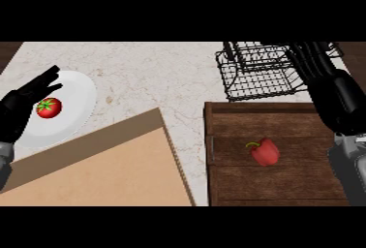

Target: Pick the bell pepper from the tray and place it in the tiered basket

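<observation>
You see the bell pepper [265, 151] lying in the middle of the wooden tray [236, 184]. Your right hand [313, 52] reaches far over the tiered basket [253, 72]; its fingers I cannot tell. Your left hand [25, 104] hovers with straight fingers over the white plate.

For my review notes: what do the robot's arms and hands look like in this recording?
Both hands are black with slender, segmented fingers and a thumb. The left hand shows at the view's left edge, with a bit of grey forearm below it. The right hand sits on a bulky black wrist section that leads down into a grey forearm. No cables or markings show.
</observation>
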Motion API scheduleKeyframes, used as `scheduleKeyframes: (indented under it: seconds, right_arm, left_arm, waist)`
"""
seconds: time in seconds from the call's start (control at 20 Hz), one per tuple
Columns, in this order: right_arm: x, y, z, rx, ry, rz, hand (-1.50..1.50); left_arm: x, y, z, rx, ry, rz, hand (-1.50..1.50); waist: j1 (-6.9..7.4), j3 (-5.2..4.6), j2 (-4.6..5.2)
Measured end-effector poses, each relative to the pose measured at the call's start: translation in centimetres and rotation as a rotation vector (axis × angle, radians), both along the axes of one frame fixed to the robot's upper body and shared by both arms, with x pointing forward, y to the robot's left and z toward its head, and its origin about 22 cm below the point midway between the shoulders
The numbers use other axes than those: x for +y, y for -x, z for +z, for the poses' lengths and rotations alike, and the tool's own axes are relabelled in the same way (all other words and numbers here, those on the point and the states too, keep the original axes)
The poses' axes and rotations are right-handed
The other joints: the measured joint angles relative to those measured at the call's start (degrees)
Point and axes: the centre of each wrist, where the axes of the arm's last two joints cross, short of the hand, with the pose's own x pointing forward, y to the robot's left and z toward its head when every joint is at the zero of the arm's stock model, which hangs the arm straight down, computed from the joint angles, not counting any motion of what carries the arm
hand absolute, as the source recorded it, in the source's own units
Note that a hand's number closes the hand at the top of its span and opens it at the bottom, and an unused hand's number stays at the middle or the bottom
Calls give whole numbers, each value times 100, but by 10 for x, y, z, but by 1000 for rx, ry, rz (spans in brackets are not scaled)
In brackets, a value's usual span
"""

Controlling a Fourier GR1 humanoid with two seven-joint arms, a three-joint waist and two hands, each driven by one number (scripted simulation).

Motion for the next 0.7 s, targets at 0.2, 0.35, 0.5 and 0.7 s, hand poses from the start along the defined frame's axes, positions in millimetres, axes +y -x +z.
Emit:
scheduleKeyframes:
  seconds: [0.2, 0.35, 0.5, 0.7]
  right_arm:
    - [8, -11, 8, -23, -72, 213, 150]
    - [15, -16, 6, -44, -265, 346, 150]
    - [4, -24, -4, 41, -217, 446, -150]
    - [5, -26, -31, 171, -274, 705, -150]
  left_arm:
    - [-16, -4, 9, -63, 40, -9, 0]
    - [-29, -4, 7, -85, 81, -23, 0]
    - [-45, -5, 6, -98, 111, -45, 0]
    - [-64, -1, 4, -96, 137, -74, 0]
  waist:
    - [108, 170, 12]
    - [136, 263, 69]
    - [215, 282, 99]
    - [279, 309, 111]
